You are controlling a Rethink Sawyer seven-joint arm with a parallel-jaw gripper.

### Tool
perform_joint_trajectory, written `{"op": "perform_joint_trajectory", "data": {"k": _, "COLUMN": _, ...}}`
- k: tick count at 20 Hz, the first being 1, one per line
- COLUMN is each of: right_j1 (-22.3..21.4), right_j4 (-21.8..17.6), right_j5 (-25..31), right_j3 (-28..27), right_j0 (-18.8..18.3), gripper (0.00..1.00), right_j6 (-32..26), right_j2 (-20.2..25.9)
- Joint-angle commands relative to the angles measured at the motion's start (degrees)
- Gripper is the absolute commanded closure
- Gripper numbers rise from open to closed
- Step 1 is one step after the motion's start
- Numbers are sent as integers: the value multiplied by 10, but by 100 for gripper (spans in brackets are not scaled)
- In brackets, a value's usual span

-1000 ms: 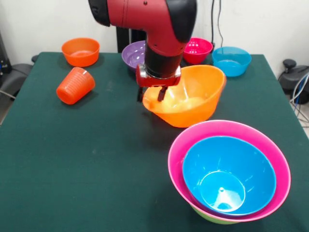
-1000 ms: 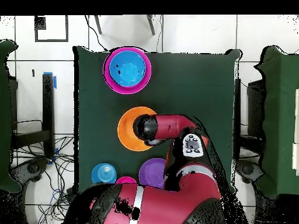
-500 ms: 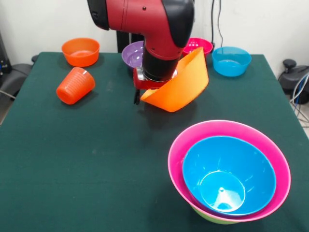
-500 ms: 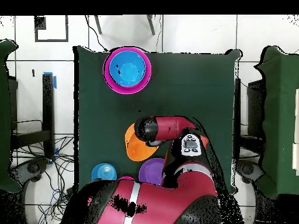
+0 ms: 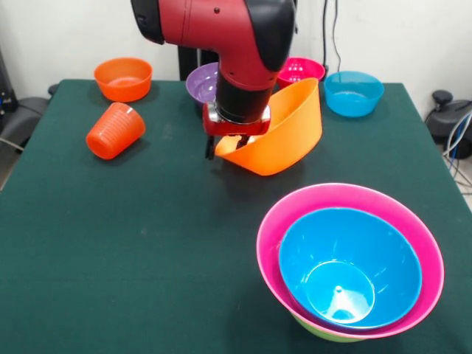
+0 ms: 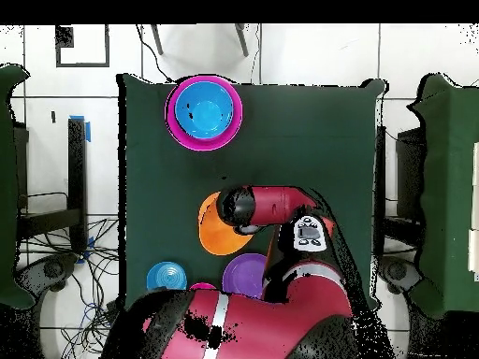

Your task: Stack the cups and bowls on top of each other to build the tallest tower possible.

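My gripper (image 5: pixel 227 146) is open and presses down on the rim of the large orange bowl (image 5: pixel 284 133) and holds it tilted on the table's middle. In the overhead view the bowl (image 6: pixel 217 234) shows left of the arm's wrist, which hides the gripper. The tower (image 5: pixel 354 258) stands at the near right: a big pink bowl with a blue bowl nested inside and a green edge below; it shows in the overhead view (image 6: pixel 204 112) at the top. The orange-red cup (image 5: pixel 114 130) lies on its side at the left.
A small orange bowl (image 5: pixel 123 77) stands at the far left. A purple bowl (image 5: pixel 204 81), a magenta-red bowl (image 5: pixel 302 74) and a small blue bowl (image 5: pixel 354 92) stand along the far edge. The overhead view shows the purple bowl (image 6: pixel 245 274) and the blue bowl (image 6: pixel 166 278).
The large orange bowl has been pushed down at its rim and tipped up steeply on the table; since half a second ago it has swung slightly back.
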Motion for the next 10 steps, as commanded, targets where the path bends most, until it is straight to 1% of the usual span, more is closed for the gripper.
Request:
{"op": "perform_joint_trajectory", "data": {"k": 1, "right_j1": 3, "right_j4": 25, "right_j5": -35, "right_j3": 22, "right_j0": -21, "gripper": 100, "right_j6": 59, "right_j2": 74}}
{"op": "perform_joint_trajectory", "data": {"k": 5, "right_j1": -33, "right_j4": 42, "right_j5": -10, "right_j3": 44, "right_j0": -38, "gripper": 100, "right_j6": 50, "right_j2": 91}}
{"op": "perform_joint_trajectory", "data": {"k": 10, "right_j1": -93, "right_j4": 69, "right_j5": 45, "right_j3": 82, "right_j0": -62, "gripper": 100, "right_j6": 21, "right_j2": 121}}
